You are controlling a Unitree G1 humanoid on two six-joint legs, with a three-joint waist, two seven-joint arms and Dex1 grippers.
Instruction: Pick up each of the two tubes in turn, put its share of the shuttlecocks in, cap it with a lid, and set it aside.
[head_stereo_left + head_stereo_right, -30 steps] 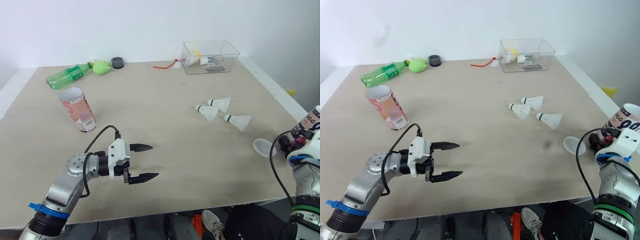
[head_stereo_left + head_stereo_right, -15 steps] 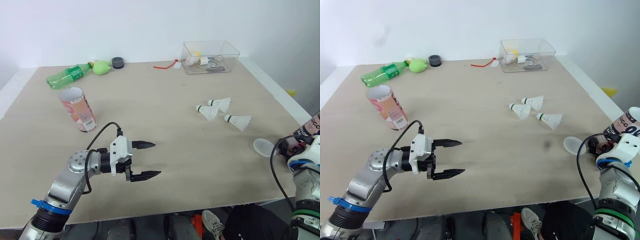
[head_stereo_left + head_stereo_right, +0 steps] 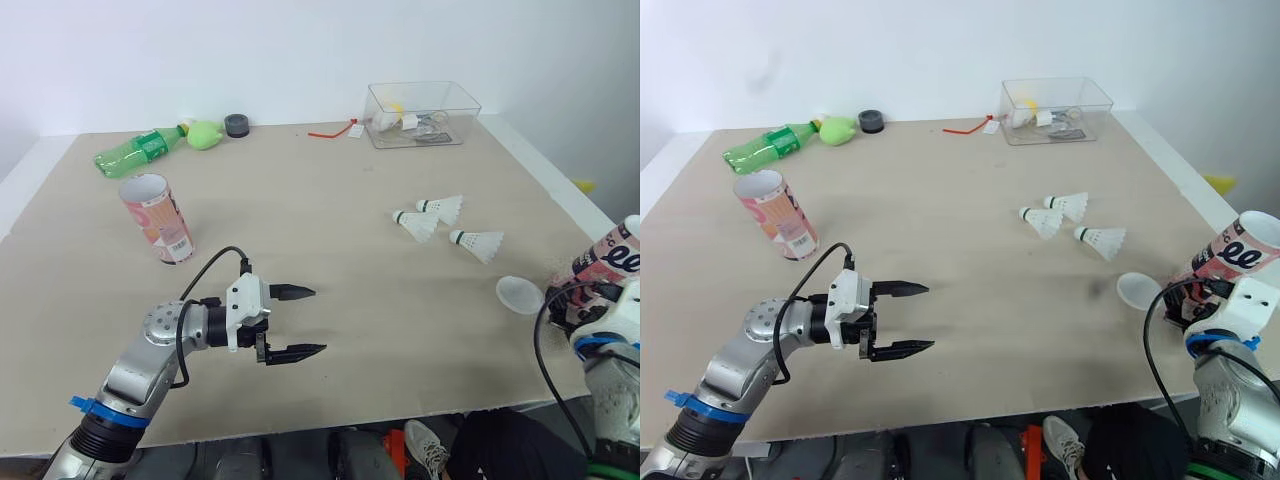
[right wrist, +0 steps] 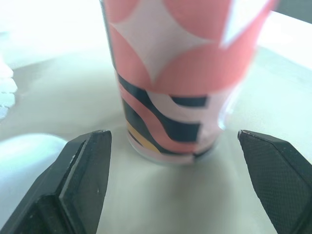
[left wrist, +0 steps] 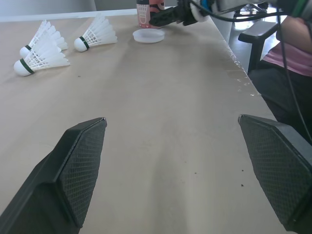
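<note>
Now, my right gripper [image 4: 175, 161] is spread wide and empty, pointed at the near tube [image 3: 1232, 252], which stands untouched just ahead at the table's [image 3: 330, 200] right edge: lined up, I judge, for a side grasp. A lid [image 3: 520, 294] lies just beside it, three shuttlecocks [image 3: 418, 226] further in. My left gripper [image 3: 317, 320] hangs wide open, empty, over bare table; second tube [image 3: 155, 218] far left.

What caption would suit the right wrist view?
Open right gripper faces a pink patterned tube beside a white lid.
</note>
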